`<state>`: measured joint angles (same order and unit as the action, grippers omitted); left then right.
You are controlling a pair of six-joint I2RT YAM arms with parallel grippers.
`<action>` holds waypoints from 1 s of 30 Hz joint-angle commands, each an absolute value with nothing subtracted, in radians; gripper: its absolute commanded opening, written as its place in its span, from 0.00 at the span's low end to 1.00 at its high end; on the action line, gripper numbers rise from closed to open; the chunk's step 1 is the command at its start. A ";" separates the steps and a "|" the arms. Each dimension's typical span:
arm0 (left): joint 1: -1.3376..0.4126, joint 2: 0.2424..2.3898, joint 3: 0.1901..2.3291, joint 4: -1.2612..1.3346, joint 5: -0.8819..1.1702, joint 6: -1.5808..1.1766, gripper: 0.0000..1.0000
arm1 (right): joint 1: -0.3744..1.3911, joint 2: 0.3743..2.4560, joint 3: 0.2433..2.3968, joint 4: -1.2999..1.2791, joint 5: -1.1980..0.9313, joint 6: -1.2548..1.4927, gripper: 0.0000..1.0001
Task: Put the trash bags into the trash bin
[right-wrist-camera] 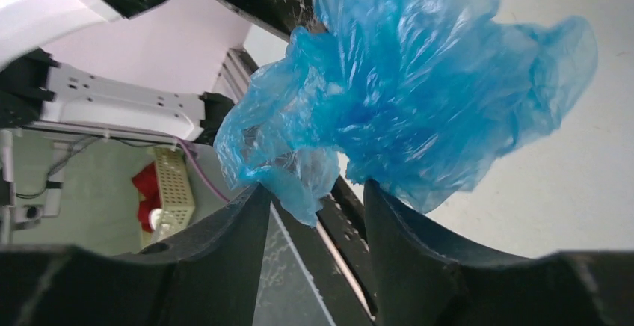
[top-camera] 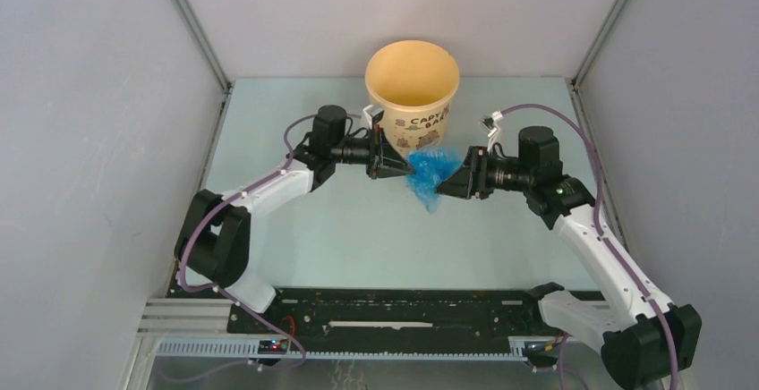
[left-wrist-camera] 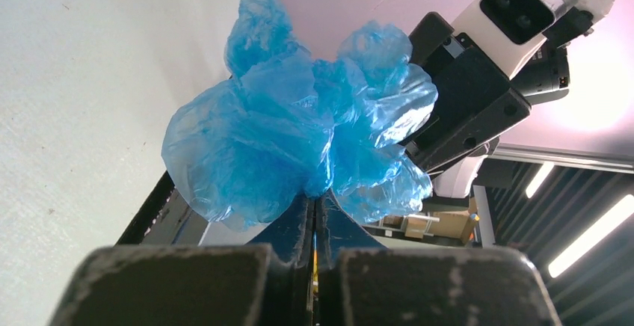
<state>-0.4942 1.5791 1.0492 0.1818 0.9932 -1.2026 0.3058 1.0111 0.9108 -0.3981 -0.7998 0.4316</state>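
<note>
Top external view: a plain grey left wall [top-camera: 89, 139] meets the back wall [top-camera: 403, 5] at a slanted aluminium corner post [top-camera: 192, 23], and a pale mint-green matte table [top-camera: 358, 238] fills the floor of the booth, with a black slotted rail [top-camera: 385, 314] along its near edge carrying both arm bases. Reaching in from the left, the left gripper [top-camera: 394, 168] has its jaws clenched on the thin, translucent light-blue plastic film trash bag [top-camera: 430, 175]. The left wrist view shows the fingers pressed flat together with the film bunched at their tips and puffing out beyond them in glossy, wrinkled lobes. The trash bag hangs crumpled between the two grippers, outside the round pale yellow-tan trash bin [top-camera: 421, 123], just in front of its lettered near side. Whether its lower tail touches the table I cannot tell. The trash bin stands upright at the middle of the far edge of the table. To the right of the bag, the right gripper [top-camera: 450, 180] faces the left one with its jaws apart. The right wrist view shows a gap between its fingers, with a fold of blue film dipping into that gap, not pinched. Farther right rises the grey right wall [top-camera: 689, 139].
</note>
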 commanded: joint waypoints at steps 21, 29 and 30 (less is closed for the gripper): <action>-0.483 1.574 1.043 0.099 0.873 -1.184 0.00 | 0.348 1.083 0.910 -0.237 -0.829 0.617 0.59; -0.482 1.482 1.254 -0.598 0.403 -0.703 0.81 | 0.250 1.211 1.046 -0.462 -0.739 0.825 0.00; -0.488 1.444 1.264 -0.628 0.337 -0.667 0.88 | 0.232 1.220 1.062 -0.498 -0.726 0.865 0.00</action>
<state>-0.4858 1.5818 1.1206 -0.2600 0.6746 -0.9653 0.2993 1.1999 0.9611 -0.3645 -0.7918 0.7029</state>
